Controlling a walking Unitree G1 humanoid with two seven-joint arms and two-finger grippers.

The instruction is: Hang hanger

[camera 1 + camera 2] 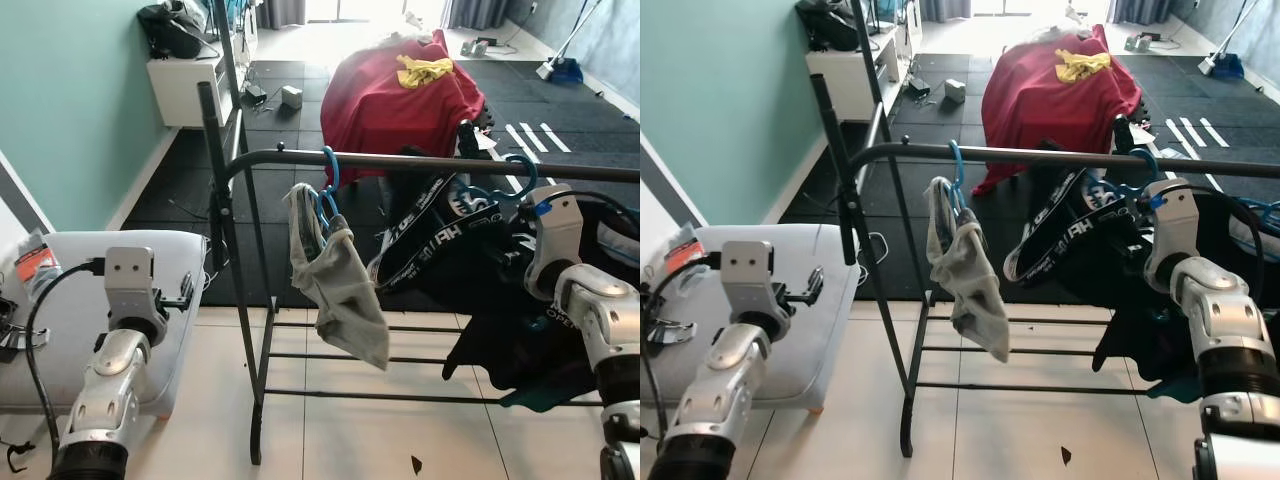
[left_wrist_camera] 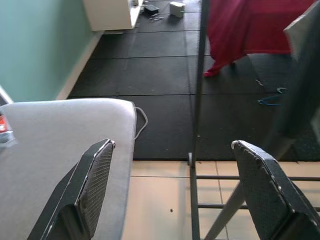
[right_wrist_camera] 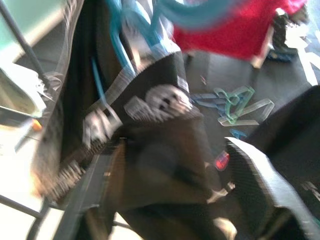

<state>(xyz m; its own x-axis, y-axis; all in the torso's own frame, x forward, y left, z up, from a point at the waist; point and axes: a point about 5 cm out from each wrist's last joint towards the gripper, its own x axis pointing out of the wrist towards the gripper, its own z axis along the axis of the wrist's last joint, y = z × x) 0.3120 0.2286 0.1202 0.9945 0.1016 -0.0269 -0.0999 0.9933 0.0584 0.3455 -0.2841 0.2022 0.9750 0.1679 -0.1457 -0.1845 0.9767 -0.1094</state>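
A black drying rack rail (image 1: pixel 420 160) runs across in front of me. On it hangs a blue hanger (image 1: pixel 329 178) carrying a grey garment (image 1: pixel 345 295). Further right, a second blue hanger (image 1: pixel 512 185) holds a black garment with white lettering (image 1: pixel 440 240). My right gripper (image 3: pixel 175 150) is up against this black garment, its fingers apart with the cloth between them; the wrist picture is blurred. Low on the left, over a pale padded seat, my left gripper (image 2: pixel 172 145) is open and holds nothing.
A pale grey padded seat stands at my left by the teal wall. Behind the rack are black floor mats, a red-draped mound (image 1: pixel 400 90) and a white cabinet (image 1: pixel 190 85). Loose hangers (image 3: pixel 235 102) lie on the mat. The rack's lower bars (image 1: pixel 380 358) cross the tiles.
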